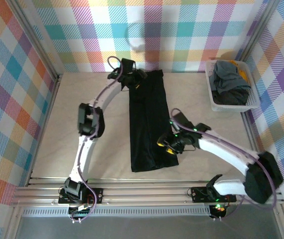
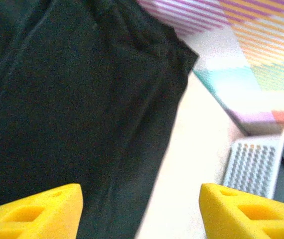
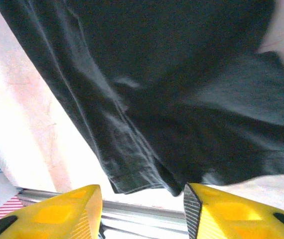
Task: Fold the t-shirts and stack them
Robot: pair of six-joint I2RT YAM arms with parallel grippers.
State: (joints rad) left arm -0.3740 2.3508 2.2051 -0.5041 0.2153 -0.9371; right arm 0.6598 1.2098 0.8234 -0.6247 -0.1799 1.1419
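Well, the worktop [image 1: 62, 129] is a pale beige sheet, walled at 9, 12 and 3 o'clock by cloth in a pastel check [image 1: 182, 30], with an aluminium rail [image 1: 147, 191] along the 6 o'clock edge where my bases sit. The black t-shirt [image 1: 147, 119] lies flat in the middle of it as a long narrow strip, one end towards 12 o'clock near the back wall, the other towards 6 o'clock short of the rail.

My left fingers [image 1: 136, 83] hang over the strip's 12 o'clock end. From that wrist the yellow tips [image 2: 37, 209] stand wide apart with nothing between them, above dark cloth [image 2: 72, 99] and bare worktop.

My right fingers [image 1: 169, 149] sit at the strip's 3 o'clock edge, down near its 6 o'clock end. Those tips [image 3: 231, 214] are parted too and hold nothing; just past them the shirt's hem [image 3: 137, 184] shows, and the rail [image 3: 142, 211] beneath.

At 2 o'clock, against the side wall, a white slatted basket [image 1: 213, 94] holds a heap of shirts: a grey-blue one [image 1: 226, 74] on top, a dark one [image 1: 231, 97] below it, a yellow-orange one [image 1: 242, 72] at the back. It stands well apart from the black strip.
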